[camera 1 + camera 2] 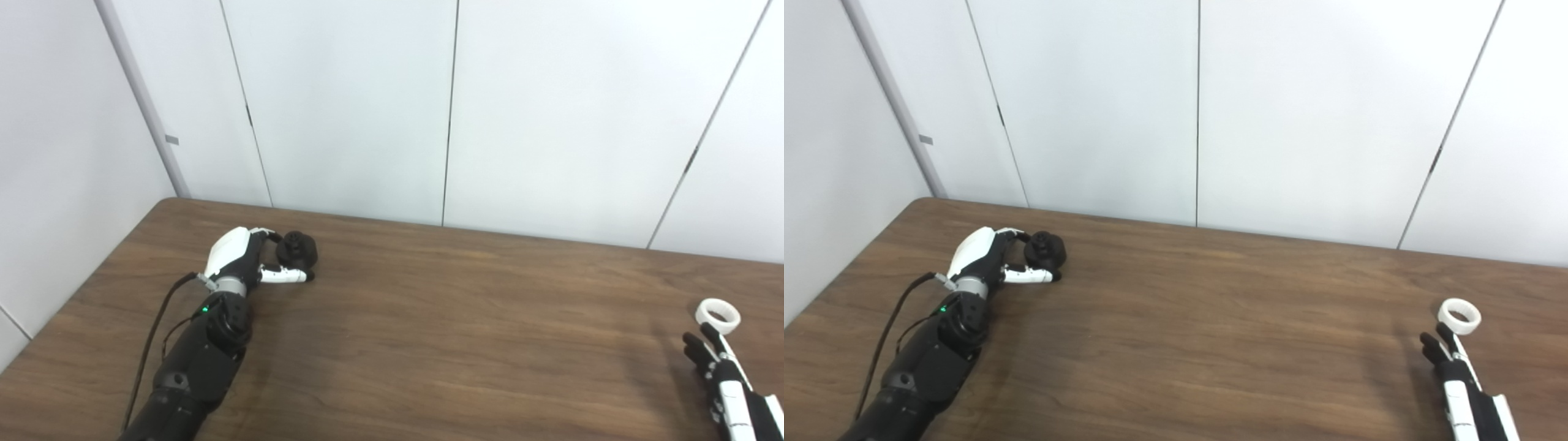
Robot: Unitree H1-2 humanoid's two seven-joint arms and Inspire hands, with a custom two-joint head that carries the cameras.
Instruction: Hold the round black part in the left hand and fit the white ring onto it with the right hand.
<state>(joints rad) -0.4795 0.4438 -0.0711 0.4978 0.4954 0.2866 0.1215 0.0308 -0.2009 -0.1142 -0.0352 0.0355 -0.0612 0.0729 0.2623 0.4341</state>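
Early stage. Left hand (242, 260) curled about the black part (297, 250) at the table's (429, 343) far left; firm grip uncertain, part apparently not lifted. Right hand (723, 373), fingers spread and empty, lay just short of the ring (718, 315) at far right. Ring pickup and fitting remained.

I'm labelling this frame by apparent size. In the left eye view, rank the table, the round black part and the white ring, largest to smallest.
1. table, by far the largest.
2. round black part and white ring look nearly alike, so I won't rank them.
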